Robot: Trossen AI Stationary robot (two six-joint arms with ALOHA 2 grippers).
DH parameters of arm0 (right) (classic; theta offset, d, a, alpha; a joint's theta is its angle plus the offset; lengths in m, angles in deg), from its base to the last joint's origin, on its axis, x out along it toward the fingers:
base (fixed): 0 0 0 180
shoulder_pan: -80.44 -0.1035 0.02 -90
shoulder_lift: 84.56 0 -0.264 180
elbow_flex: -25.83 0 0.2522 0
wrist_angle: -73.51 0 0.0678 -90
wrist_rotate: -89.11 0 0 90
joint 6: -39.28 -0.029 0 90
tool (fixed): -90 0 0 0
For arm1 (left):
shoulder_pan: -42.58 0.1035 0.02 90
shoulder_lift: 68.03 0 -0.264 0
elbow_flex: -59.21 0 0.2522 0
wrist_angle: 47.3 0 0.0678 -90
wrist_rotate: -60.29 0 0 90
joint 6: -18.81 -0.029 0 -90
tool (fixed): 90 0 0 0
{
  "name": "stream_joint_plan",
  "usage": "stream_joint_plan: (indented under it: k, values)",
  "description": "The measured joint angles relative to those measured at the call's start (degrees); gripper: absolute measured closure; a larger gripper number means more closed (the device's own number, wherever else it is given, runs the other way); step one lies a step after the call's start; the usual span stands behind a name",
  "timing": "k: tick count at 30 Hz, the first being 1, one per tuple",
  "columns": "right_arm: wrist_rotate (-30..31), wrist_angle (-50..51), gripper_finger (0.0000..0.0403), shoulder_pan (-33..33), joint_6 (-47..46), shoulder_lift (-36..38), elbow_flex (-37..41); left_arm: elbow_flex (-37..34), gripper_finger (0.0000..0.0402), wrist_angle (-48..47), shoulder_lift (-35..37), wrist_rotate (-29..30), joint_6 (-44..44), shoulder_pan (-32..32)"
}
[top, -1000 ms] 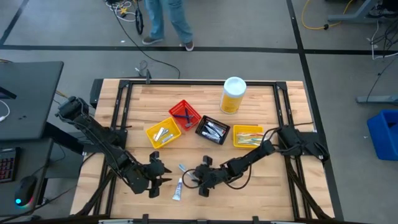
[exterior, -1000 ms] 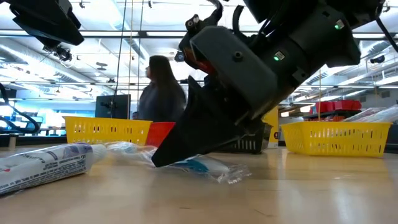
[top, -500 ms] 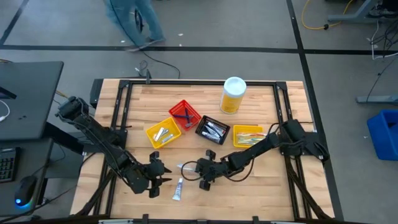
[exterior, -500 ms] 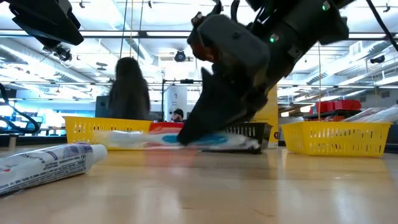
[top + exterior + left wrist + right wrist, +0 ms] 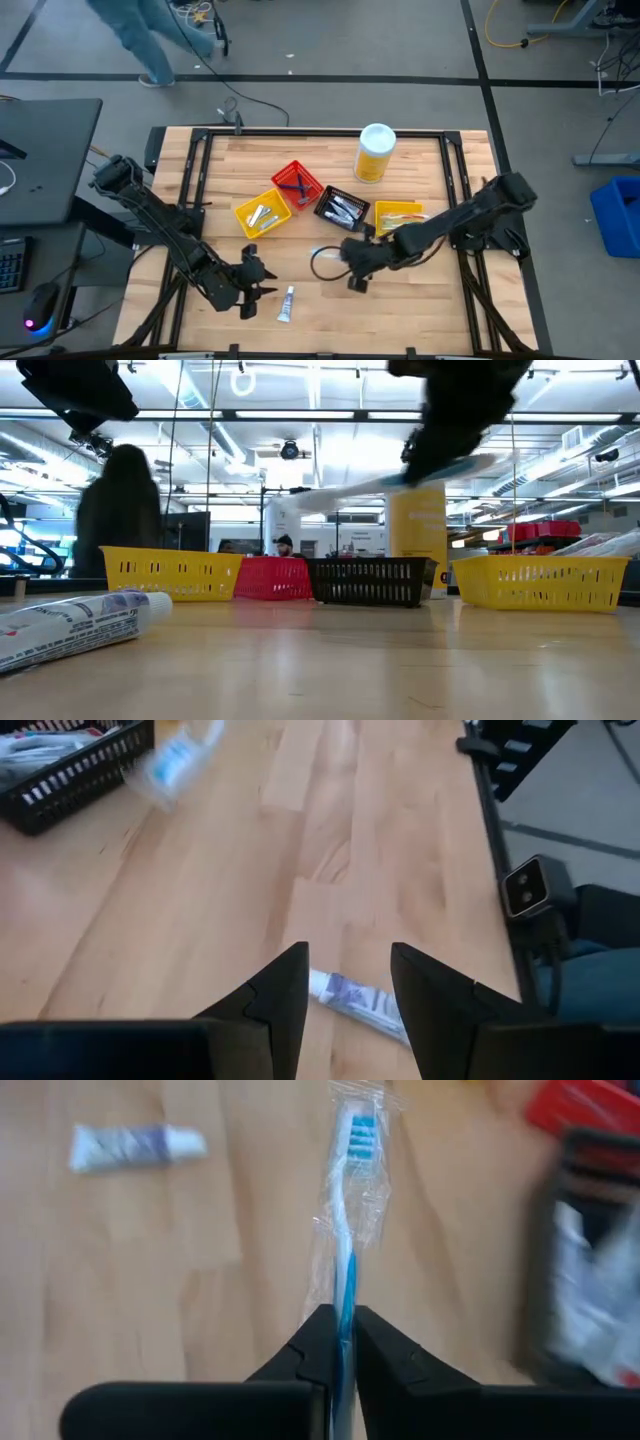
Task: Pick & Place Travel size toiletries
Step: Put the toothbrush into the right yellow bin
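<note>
- The right gripper (image 5: 340,1342) is squeezing a wrapped toothbrush (image 5: 350,1230) above the table (image 5: 430,290).
- The left gripper (image 5: 347,985) is sitting with fingers apart over a small tube (image 5: 362,1003).

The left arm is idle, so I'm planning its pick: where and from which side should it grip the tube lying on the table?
Grip the tube across its flat body, midway between cap and crimped end, coming straight down. It lies flat on bare wood with its long axis roughly front to back in the high view, so the fingers should close across its width. The open left gripper is already beside it.
</note>
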Motion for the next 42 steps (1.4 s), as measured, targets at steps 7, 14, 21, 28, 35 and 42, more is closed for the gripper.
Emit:
stream_joint_plan:
  k: [7,14,21,28,35,42]
  values:
    - [-1.8,26.6,0.0372,0.1,-7.1,8.1,0.0,0.0,0.0248,2.5,0.0,0.1,-2.2,0.0]
    - [-5.9,49.0,0.0372,0.1,-13.0,14.2,0.0,0.0,0.0248,2.6,0.0,0.2,-3.1,0.7]
    - [-8.4,48.7,0.0373,0.8,-7.4,15.4,5.5,0.0,0.0248,2.7,0.0,0.2,-4.3,2.2]
    - [-6.7,38.9,0.0373,4.2,-1.0,15.4,11.9,0.0,0.0248,2.7,0.0,0.2,-7.0,3.7]
    - [-4.0,36.7,0.0370,9.8,4.9,15.4,14.0,0.0,0.0248,2.7,0.0,-1.3,-7.7,5.4]
    - [-5.9,32.0,0.0317,13.0,8.9,15.4,17.7,0.0,0.0248,2.7,0.0,-4.1,-7.6,6.5]
